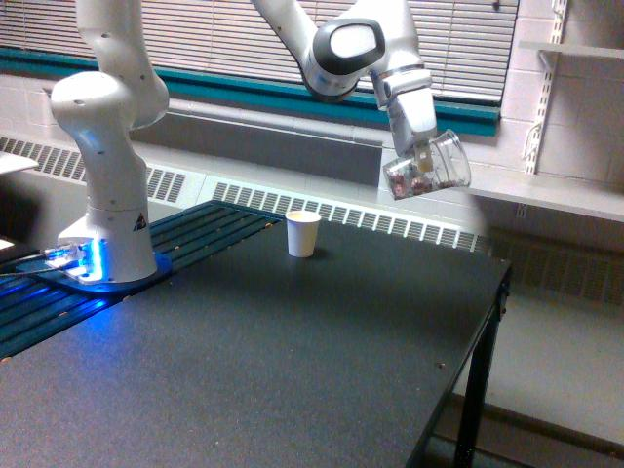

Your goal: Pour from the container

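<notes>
Gripper (422, 156) clamped on the container (429, 168), a small clear plastic cup, held in the air above the far part of the black table (322, 361); cup tipped well over on its side, one end angled down toward the exterior view's left, the other up toward the exterior view's right; reddish-pink and pale bits lie gathered in the lower end; which end is the mouth I cannot tell from here.

White paper cup (303, 233) stands upright on the table, below the container and off to the exterior view's left of it, well apart; nothing touches it.

Arm's white column (109, 146) rises from a base (97, 268) at the exterior view's left, blue light glowing around its foot; the base sits on a dark slatted surface (195, 234) next to the table; upper links arch across the top of the view, the wrist (385, 54) bending down to the gripper.

Behind: window blinds (244, 39) above a teal band (244, 93), a long heater grille (390, 222) low along the wall, a pale shelf (556, 195) on wall brackets at the exterior view's right, just behind the held cup as seen from here.
</notes>
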